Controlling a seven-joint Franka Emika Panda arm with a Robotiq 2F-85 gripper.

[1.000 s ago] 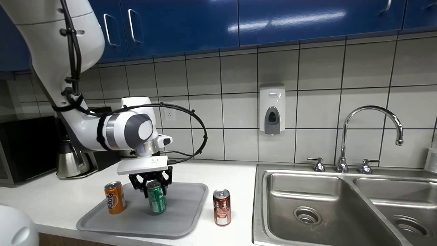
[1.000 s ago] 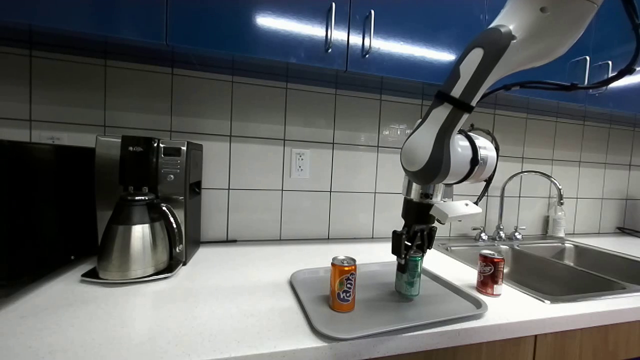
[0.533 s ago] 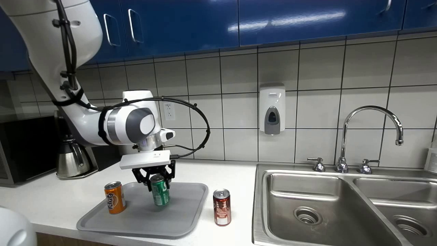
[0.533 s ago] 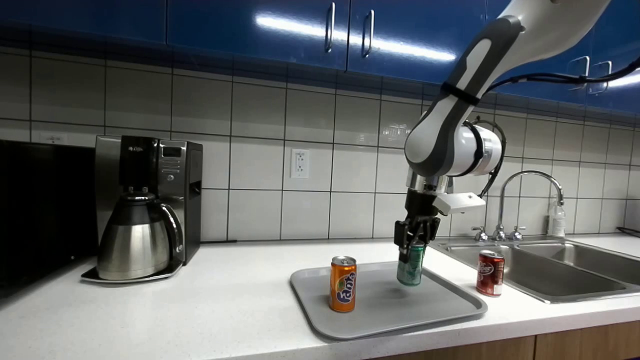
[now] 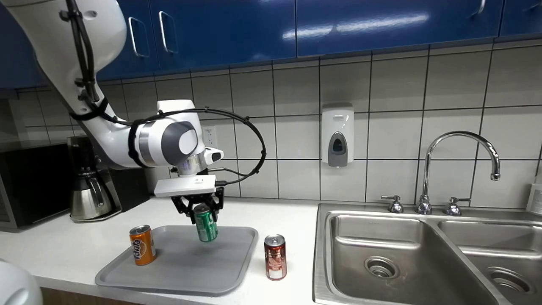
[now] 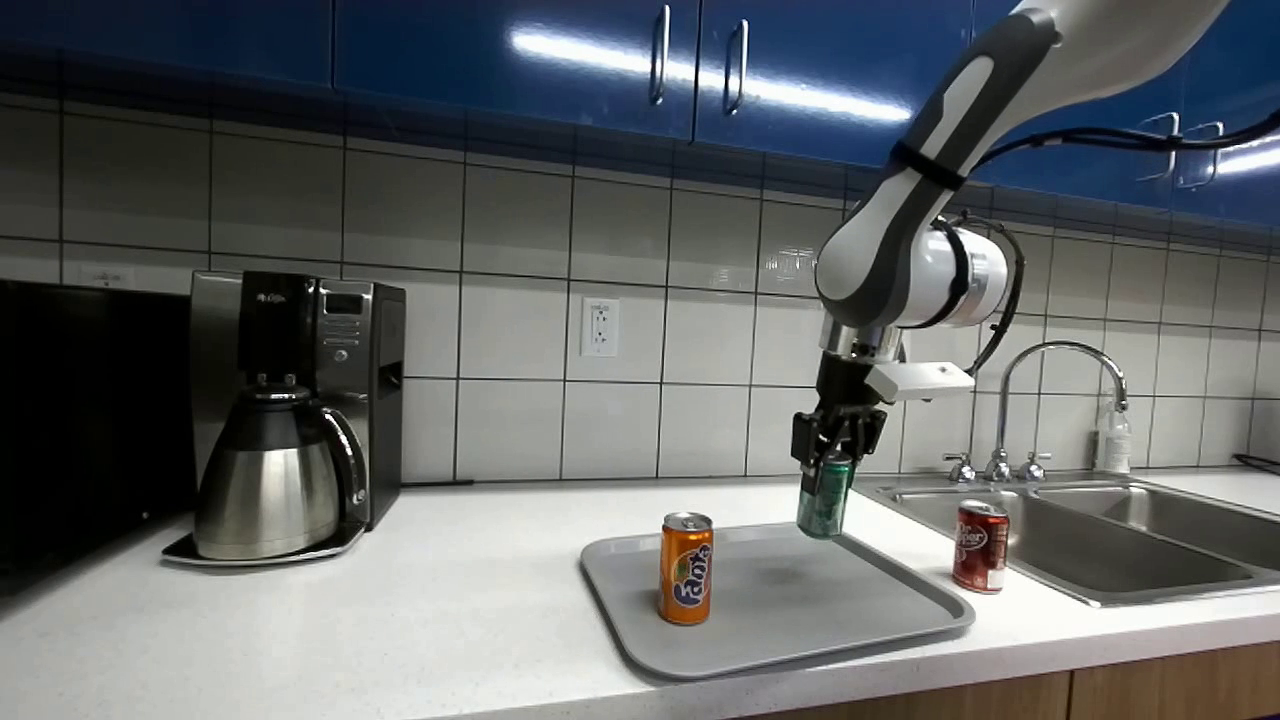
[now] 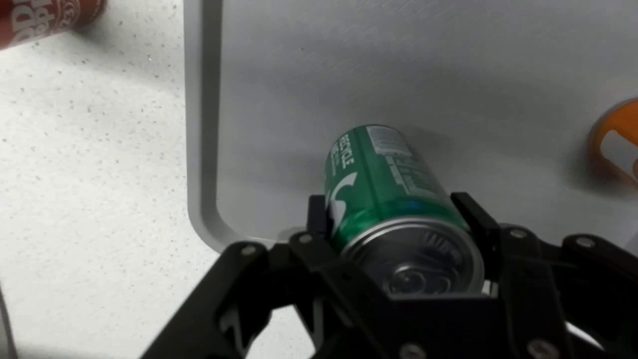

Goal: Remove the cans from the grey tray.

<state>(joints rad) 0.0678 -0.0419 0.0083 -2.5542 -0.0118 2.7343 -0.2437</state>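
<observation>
In an exterior view, the black two-finger tool (image 5: 205, 219) grips the small green drink can (image 5: 207, 231), holding it raised and slightly tilted above the flat grey rectangular tray (image 5: 169, 277). Step in hand, by judgement: removal of the green can.

In an exterior view, the small orange drink can (image 6: 686, 570) stands upright on the tray; the small red drink can (image 6: 981, 548) stands on the white bench (image 6: 480, 600), apart from the tray, so presumably done.

In the wrist view, the black fingers (image 7: 473, 214) press opposite sides of the green can near its top. Clearance below the can is hard to judge from above. Next move, probably: carry it past the tray rim, lower it upright to the bench, release.
</observation>
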